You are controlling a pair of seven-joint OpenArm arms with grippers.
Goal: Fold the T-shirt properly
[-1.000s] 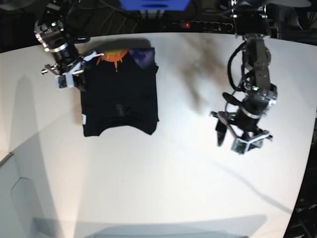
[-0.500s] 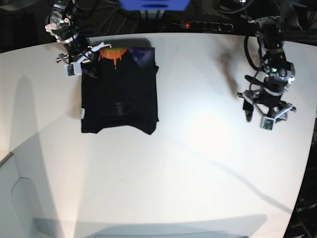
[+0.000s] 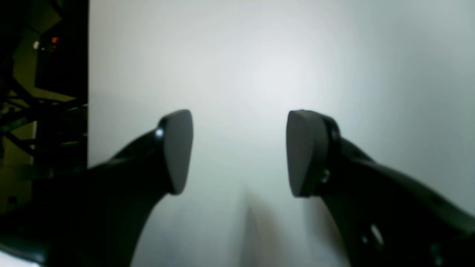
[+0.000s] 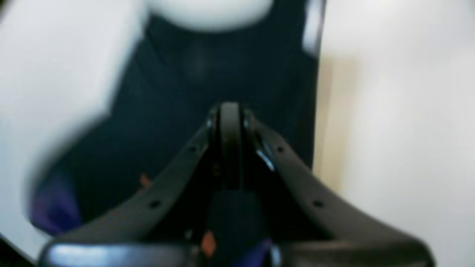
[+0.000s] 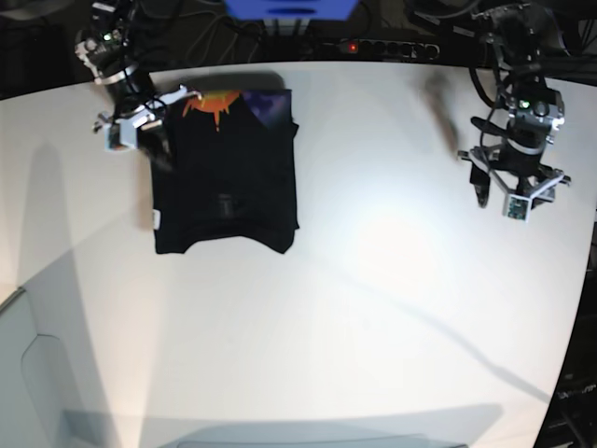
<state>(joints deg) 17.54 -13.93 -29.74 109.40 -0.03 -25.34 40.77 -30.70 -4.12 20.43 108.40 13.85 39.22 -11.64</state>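
T-shirt (image 5: 225, 177): laid folded into a compact black rectangle on the white table (image 5: 373, 308), toward the far left part of it in the base view; an orange and purple print is shown at its far edge.
Right gripper (image 5: 152, 142): held over the far left corner of the T-shirt; its jaws are seen pressed together, with nothing between them.
Left gripper (image 5: 501, 193): held above bare table, well apart from the T-shirt on its other side; its fingers (image 3: 178, 152) are spread wide, nothing grasped.
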